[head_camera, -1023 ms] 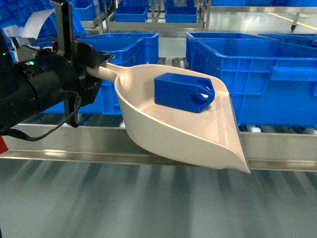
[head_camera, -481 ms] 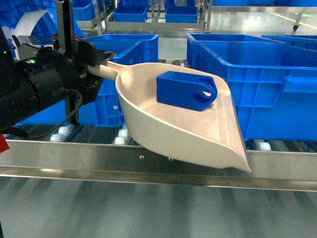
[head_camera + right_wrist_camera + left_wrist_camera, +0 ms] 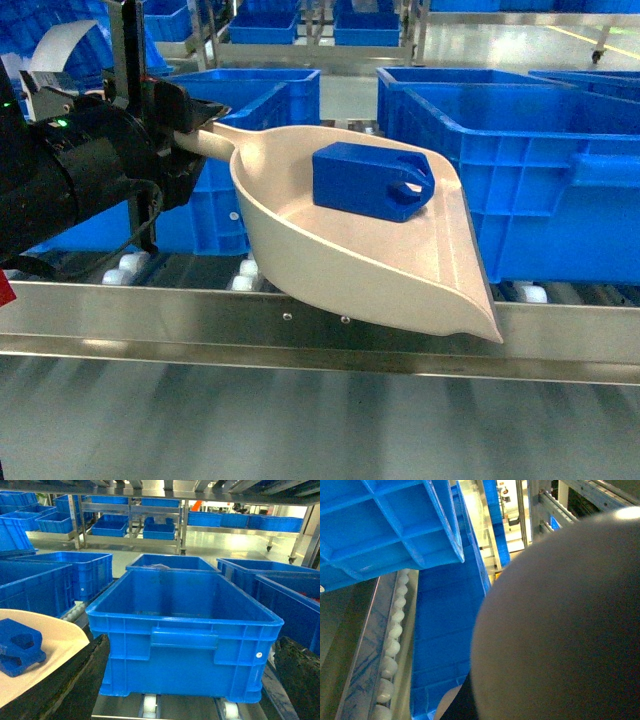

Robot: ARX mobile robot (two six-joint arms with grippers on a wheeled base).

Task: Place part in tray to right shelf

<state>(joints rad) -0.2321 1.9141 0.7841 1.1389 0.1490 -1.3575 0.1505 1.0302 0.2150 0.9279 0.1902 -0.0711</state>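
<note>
The shelf (image 3: 300, 325) rail has stopped sinking in view: approach done. Left gripper (image 3: 200, 125) jaws clamp the tray (image 3: 340, 260) handle, part (image 3: 372, 182) aboard; right jaws spread, empty.

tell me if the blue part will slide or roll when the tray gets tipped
The part likely slides rather than rolls: it rests on a flat face. The tray looks smooth and glossy, so little grip. Its lip already slants down toward the shelf rail, so it may shift early.

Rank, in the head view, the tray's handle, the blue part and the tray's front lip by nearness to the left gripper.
1. Tray's handle: clamped in the left gripper, at left.
2. Part: in the tray, toward centre.
3. Front lip: right edge, over the shelf rail.
</note>
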